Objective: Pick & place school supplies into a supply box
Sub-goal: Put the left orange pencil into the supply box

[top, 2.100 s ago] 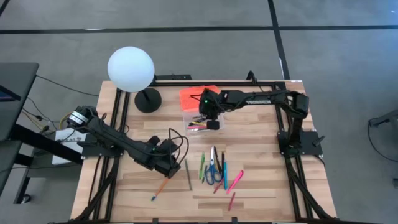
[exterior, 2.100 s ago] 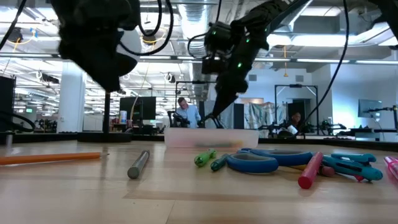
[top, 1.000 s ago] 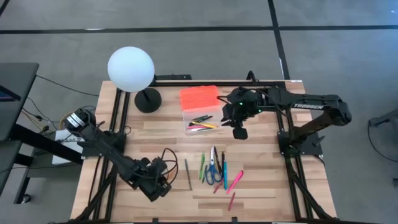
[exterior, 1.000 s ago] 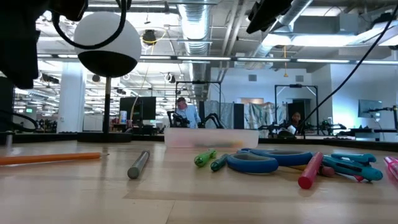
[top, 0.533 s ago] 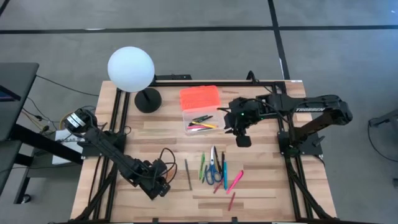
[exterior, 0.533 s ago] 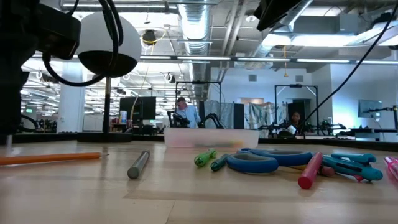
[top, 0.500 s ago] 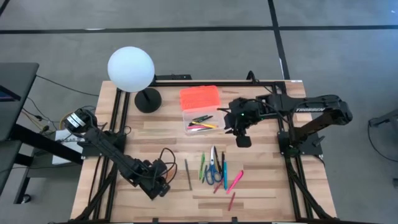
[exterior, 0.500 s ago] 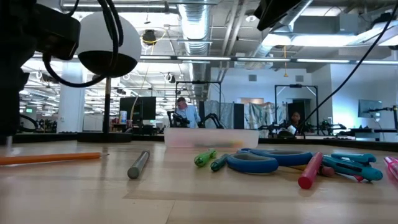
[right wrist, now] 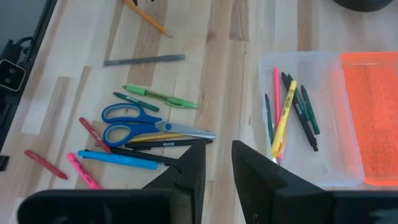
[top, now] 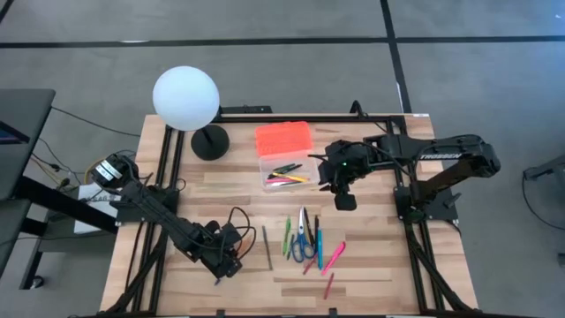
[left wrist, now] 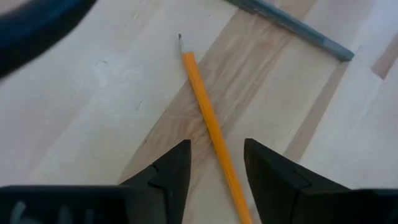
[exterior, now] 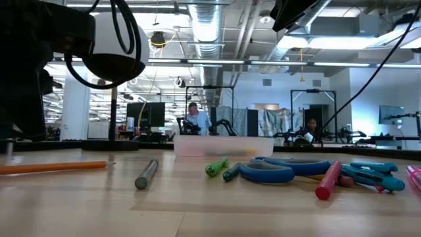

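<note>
The wooden table (top: 371, 265) is carrying everything, and beyond it the low view is looking into a large, brightly lit hall with people well back from the bench.

The left arm is reaching over the near left part of the table, and its left gripper (left wrist: 216, 163) is hovering directly above the orange pencil (left wrist: 208, 121) — fingers parted, nothing between them. The pencil is lying flat, and its long axis is running through the gap between the two fingers (left wrist: 168, 171) rather than across it, with the sharpened tip pointing away from the wrist. To my eye the coming move turns on this: a straight descent should put one finger on each side of the shaft, so little turning of the wrist seems needed. A grey pen (left wrist: 292, 28) is lying just beyond the pencil's tip, apart from it.

The right gripper (right wrist: 216, 167) is waiting above the table beside the supply box (right wrist: 329, 180), holding nothing and only narrowly open. The box is sitting open, its orange lid (top: 283, 139) beside the clear tray, with several pens already inside. The scissors (right wrist: 140, 124) and the remaining pens are lying clustered near the table's middle — closer to the right arm than the left.
</note>
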{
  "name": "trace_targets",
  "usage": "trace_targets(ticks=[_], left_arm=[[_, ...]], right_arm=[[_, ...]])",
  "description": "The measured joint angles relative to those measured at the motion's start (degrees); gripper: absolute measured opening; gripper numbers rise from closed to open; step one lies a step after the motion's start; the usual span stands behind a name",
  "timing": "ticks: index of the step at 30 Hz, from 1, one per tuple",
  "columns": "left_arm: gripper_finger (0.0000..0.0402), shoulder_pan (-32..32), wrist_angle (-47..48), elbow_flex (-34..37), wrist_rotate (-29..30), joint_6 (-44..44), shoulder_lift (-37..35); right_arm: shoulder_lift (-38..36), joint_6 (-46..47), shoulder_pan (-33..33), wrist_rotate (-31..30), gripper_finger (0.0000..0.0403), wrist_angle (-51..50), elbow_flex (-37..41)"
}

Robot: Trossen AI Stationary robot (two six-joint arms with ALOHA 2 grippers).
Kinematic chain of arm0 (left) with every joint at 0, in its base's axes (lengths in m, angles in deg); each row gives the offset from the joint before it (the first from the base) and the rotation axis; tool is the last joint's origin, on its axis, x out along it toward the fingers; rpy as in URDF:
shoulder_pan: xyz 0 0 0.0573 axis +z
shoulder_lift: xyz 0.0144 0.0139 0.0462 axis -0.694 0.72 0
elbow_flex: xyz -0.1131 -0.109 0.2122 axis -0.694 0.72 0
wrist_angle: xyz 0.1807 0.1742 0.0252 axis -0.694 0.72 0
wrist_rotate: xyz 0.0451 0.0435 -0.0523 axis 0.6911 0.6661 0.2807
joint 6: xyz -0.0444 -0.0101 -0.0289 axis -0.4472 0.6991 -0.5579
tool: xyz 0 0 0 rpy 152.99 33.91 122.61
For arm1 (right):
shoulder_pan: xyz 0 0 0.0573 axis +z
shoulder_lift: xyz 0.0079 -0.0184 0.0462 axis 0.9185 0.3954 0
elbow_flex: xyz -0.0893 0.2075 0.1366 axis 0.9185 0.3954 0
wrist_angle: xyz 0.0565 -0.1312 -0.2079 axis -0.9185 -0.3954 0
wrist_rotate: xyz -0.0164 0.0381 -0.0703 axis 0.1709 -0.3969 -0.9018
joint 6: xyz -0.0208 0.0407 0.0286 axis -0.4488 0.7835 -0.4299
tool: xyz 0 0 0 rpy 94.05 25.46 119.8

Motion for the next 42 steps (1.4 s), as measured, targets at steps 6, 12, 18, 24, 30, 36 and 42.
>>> trace_targets(ticks=[6,12,18,24,30,36,42], left_arm=[[0.0182,0.0,0.45,-0.02,-0.34,2.49,0.0],[0.0192,0.15,-0.33,-0.07,-2.91,5.67,2.45],[0.0193,0.35,-2.28,-0.33,-6.06,6.47,6.05],[0.0188,0.33,-1.6,-0.31,-6.24,9.23,6.28],[0.0157,0.37,1.06,-0.26,-7.55,14.12,6.38],[0.013,0.37,1.61,-0.22,-7.62,23.6,6.43],[0.0127,0.58,3.13,-0.24,-8.43,34.28,6.45]], right_arm=[[0.0,-0.04,-0.02,-0.01,0.0072,0.0,0.0],[0.0,-0.12,-0.13,-0.02,0.0072,0.07,0.0],[0.04,0.28,-0.13,-1.49,0.0072,-0.26,0.0],[0.04,0.32,-0.13,-1.5,0.0072,-0.2,0.0],[0.04,1.48,-0.13,-1.52,0.0072,-0.2,0.0],[0.04,1.81,-0.12,-1.52,0.0072,-0.16,0.0],[0.04,1.86,-0.11,-1.5,0.0072,-0.16,0.0]])
